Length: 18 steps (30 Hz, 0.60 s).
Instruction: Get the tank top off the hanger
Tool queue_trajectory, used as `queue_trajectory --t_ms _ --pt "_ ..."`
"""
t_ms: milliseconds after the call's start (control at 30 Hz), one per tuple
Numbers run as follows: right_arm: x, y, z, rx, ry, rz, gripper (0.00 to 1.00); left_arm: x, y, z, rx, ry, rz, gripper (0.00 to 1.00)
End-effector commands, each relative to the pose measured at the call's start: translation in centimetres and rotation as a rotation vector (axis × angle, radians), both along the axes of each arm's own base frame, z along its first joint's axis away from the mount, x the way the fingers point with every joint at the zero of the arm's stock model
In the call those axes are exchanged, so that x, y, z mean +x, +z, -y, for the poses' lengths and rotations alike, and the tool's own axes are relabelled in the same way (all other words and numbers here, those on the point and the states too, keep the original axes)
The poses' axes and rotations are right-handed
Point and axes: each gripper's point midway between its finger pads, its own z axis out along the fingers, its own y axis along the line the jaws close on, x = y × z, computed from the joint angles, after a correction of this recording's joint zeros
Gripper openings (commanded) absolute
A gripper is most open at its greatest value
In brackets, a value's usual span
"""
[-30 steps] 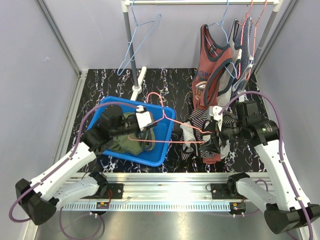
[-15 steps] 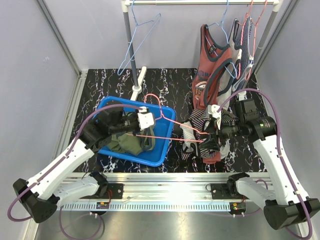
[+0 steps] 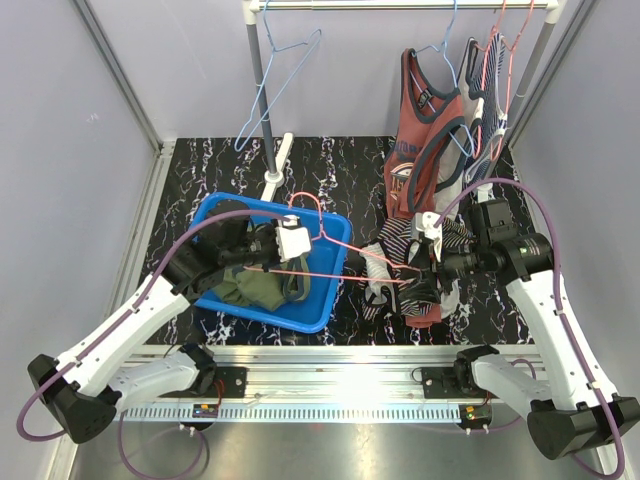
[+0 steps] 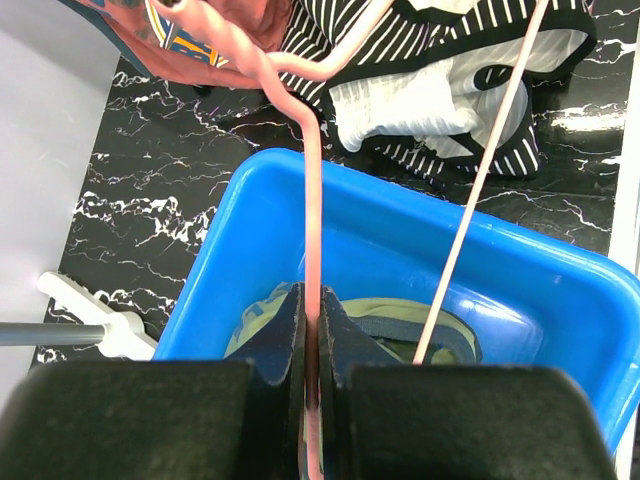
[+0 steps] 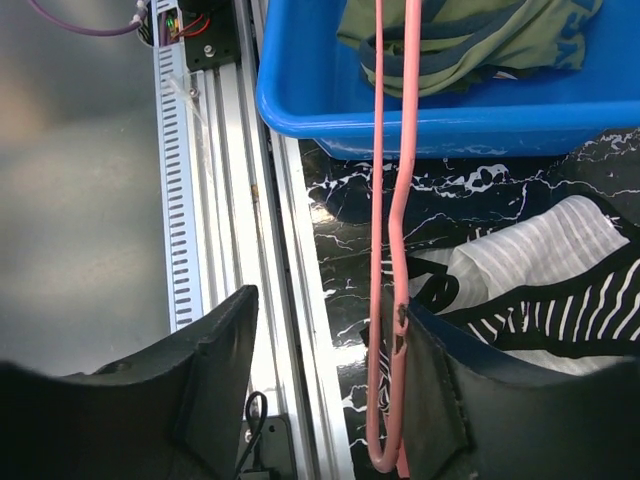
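Left gripper (image 4: 310, 300) clamping pink hanger (image 3: 335, 262) over blue bin (image 3: 222, 214); right gripper (image 5: 325, 340) straddling hanger's right end, fingers apart. Striped tank top (image 3: 412, 262) lying right of bin, free of the hanger held above the table

The top camera sits high behind both arms and looks down on the whole tabletop (image 3: 340, 165). The left wrist camera peeks over the left end effector (image 4: 310, 305), close to the blue bin (image 4: 400, 235). The right wrist camera looks past the right end effector (image 5: 320, 380), close too. All three see the blue bin and pink hanger (image 4: 312, 200).
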Motion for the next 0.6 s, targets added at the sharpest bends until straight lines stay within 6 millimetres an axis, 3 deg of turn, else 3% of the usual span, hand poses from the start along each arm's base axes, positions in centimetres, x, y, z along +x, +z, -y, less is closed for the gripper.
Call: queue_trajectory --t_ms 0,33,133,167,333,400,467,567 --pt "-0.3 0.3 -0.1 0.014 0.022 0.027 0.54 0.5 3.4 0.5 -0.074 -0.001 0.074 0.00" --pt "-0.3 0.2 -0.1 0.015 0.022 0.025 0.42 0.5 3.4 0.5 -0.076 -0.001 0.071 0.00" --pt "-0.3 0.3 -0.3 0.027 0.031 0.026 0.24 0.4 3.8 0.6 -0.091 -0.003 0.073 0.00" --pt "-0.3 0.4 -0.3 0.031 0.035 0.031 0.03 0.4 3.9 0.7 -0.097 -0.003 0.074 0.00" --pt "-0.2 2.3 -0.4 0.051 0.022 0.069 0.00 0.7 5.8 0.7 -0.186 0.047 0.078 0.00" --pt "0.6 3.7 -0.6 0.073 -0.041 0.073 0.00 1.3 7.3 -0.2 -0.265 0.142 0.065 0.40" --pt "1.3 5.5 -0.6 0.104 -0.085 0.103 0.00 1.9 9.4 -0.9 -0.346 0.208 0.093 0.68" --pt "3.2 9.2 -0.6 0.178 -0.206 0.146 0.00 1.5 12.6 -2.9 -0.469 0.293 0.136 0.99"
